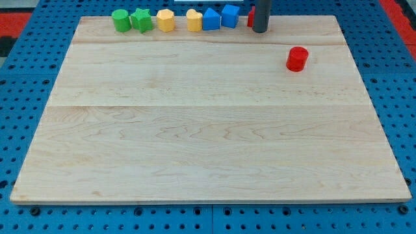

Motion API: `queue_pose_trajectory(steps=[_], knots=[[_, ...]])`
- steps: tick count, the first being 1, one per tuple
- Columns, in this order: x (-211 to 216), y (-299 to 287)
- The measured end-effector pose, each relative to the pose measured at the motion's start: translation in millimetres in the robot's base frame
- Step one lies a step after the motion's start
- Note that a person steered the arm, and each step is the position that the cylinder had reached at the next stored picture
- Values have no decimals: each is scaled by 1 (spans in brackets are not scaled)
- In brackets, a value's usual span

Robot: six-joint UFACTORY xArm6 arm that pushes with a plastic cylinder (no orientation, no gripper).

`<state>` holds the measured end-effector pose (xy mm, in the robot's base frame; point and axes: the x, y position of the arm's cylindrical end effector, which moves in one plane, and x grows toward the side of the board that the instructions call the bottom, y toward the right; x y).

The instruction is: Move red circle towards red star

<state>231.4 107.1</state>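
Observation:
The red circle (pixel 297 58) is a short red cylinder on the wooden board (pixel 208 130), towards the view's top right. A red block (pixel 250 16), mostly hidden behind the rod, sits at the top edge; its shape cannot be made out. My tip (pixel 260 30) is at the board's top edge, right next to that red block and to the upper left of the red circle, apart from it.
A row of blocks lines the top edge: a green cylinder (pixel 120 19), a green star (pixel 142 20), a yellow block (pixel 165 20), a yellow heart-like block (pixel 194 20), a blue block (pixel 211 19) and a blue cube (pixel 230 15).

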Motion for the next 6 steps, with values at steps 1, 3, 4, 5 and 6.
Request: queue_pose_trajectory(steps=[1, 3, 4, 5, 6], knots=[[0, 0], [-11, 0], [-10, 0], [20, 3], [61, 3]])
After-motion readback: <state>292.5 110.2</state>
